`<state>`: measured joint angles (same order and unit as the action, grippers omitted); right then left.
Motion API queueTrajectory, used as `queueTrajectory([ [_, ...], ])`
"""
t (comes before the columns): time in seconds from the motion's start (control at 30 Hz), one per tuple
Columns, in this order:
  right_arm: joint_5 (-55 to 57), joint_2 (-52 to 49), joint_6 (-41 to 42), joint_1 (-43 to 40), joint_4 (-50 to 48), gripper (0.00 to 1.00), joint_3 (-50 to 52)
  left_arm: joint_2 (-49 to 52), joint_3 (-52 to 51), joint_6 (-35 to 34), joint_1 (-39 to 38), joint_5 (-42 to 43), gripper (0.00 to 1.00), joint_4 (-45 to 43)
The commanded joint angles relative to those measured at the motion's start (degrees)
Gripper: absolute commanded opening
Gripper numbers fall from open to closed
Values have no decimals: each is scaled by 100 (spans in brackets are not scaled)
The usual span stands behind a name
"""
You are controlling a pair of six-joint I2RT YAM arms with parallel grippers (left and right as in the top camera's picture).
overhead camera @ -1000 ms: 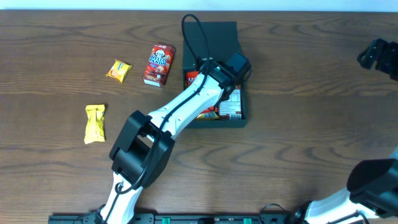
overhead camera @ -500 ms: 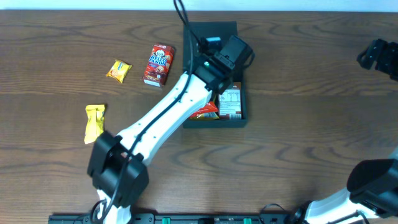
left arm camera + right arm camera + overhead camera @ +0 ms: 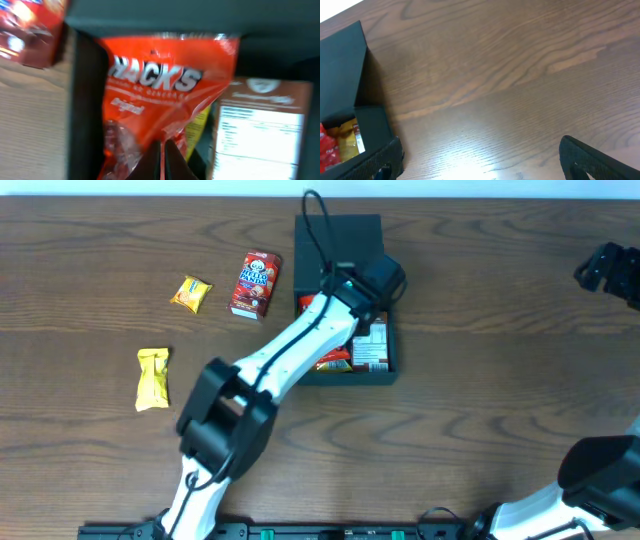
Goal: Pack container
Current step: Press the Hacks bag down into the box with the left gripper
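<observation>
The container [image 3: 345, 230] is seen at the far middle of the table [image 3: 500, 380], its flap lid folded back on the far side and its tray already partly filled. An orange packet [image 3: 160, 85] is lodged against the container's left wall, and a white-labelled packet [image 3: 260, 125] is laid just beside it toward the right wall.

The left gripper [image 3: 162, 155] is held directly above the container's interior, over the orange packet. Its fingertips are drawn together with only a thin seam between them. Whether a fold of the packet is pinched cannot be told, as the wrist view is blurred.

The right gripper [image 3: 480, 162] is spread wide and nothing is held in it. It is parked well to the right of the container, whose corner is only glimpsed at the edge of the right wrist view.

Three snacks are left outside, all to the left of the container. A red carton [image 3: 257, 283] is nearest, just beside the left wall, with its long axis roughly parallel to that wall. A small orange-yellow packet [image 3: 190, 293] is found further left, and a yellow packet [image 3: 152, 377] further left and nearer the robot. The left arm is judged the nearer one for each, and the carton would likely be spanned across its short width.
</observation>
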<state>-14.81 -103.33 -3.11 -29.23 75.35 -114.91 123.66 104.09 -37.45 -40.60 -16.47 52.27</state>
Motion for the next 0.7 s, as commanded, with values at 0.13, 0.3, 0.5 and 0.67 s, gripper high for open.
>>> queueTrajectory([
  [0.13, -63, 66, 70, -42, -22, 99, 33, 533, -57, -24, 24, 177, 6, 42],
  [0.3, -63, 66, 70, -42, -59, 99, 33, 468, -39, 9, 24, 304, 6, -4],
  [0.5, -63, 57, 70, -42, -83, 99, 33, 11, 103, 175, 7, 304, 6, -83],
  [0.67, -63, 9, 70, -42, -81, 99, 33, -684, 162, 529, 7, 260, 6, -564],
])
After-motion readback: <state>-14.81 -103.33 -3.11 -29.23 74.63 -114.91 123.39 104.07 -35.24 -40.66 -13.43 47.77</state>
